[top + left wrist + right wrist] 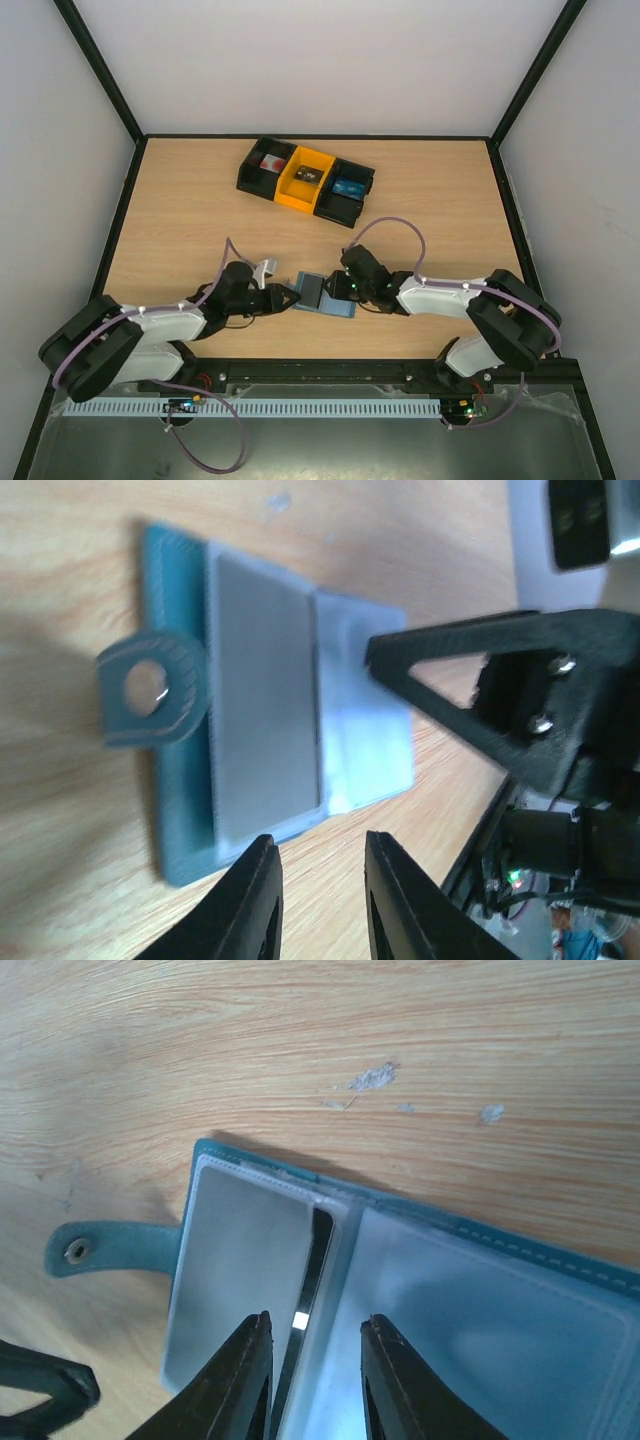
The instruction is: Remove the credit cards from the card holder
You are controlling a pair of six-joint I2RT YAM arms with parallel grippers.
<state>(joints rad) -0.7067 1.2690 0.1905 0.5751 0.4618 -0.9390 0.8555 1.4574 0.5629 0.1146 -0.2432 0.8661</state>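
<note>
- Left wrist view — left gripper [320, 880] sits closest, at the bottom edge; its fingers [255, 905] stand narrowly apart with only bare table [60, 880] between them, just beside the near edge of the card holder [175, 810]; the holder lies open and flat, its round-ended tab [150, 690] sticking out sideways; the dark tip of the right gripper [372, 652] hovers over a clear pocket [365, 740].
- Right wrist view — the right gripper is narrowly parted astride a dark-edged inner leaf [308, 1280] rising at the holder's fold; neither pad visibly pinches it; whether that leaf is a card I cannot tell.
- Top view: the holder lies on the near middle of the table between both gripper tips, well apart from the black-and-yellow tray [305, 180] at the far side.
</note>
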